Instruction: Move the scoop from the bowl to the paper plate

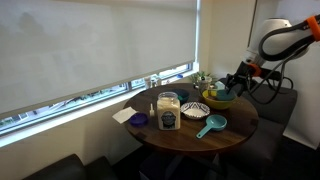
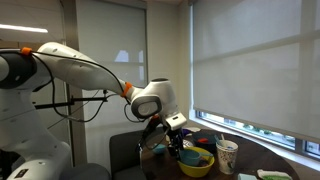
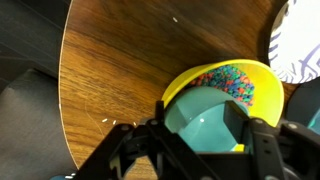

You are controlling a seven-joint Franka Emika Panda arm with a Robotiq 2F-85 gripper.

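– Right above the yellow bowl (image 3: 215, 74) hangs the gripper (image 3: 205, 130), jaws part open and holding nothing, one finger on either side of the teal shape inside it.

– That teal round looks like the scoop (image 3: 200, 115), sitting in the yellow bowl with coloured pieces (image 3: 238, 85) heaped behind it. Which way does it point?

– He can't call it! Only a rounded cup shows in the wrist view. Any handle is hidden under the fingers, so the long axis is anybody's guess.

– And the danger from here?

– Plenty. If the jaws close across the smooth cup, the scoop may squirt out. If a finger catches the yellow rim, the bowl could tip or skid on the wooden table (image 3: 120, 70) and spill the pieces. The blue-and-white patterned bowl (image 3: 300, 40) sits just beside the yellow bowl, easy to clip on the lift.

– The paper plate?

– None can be picked out for certain. And a teal handled dish (image 1: 212, 124) lies near the yellow bowl, a tempting wrong target.
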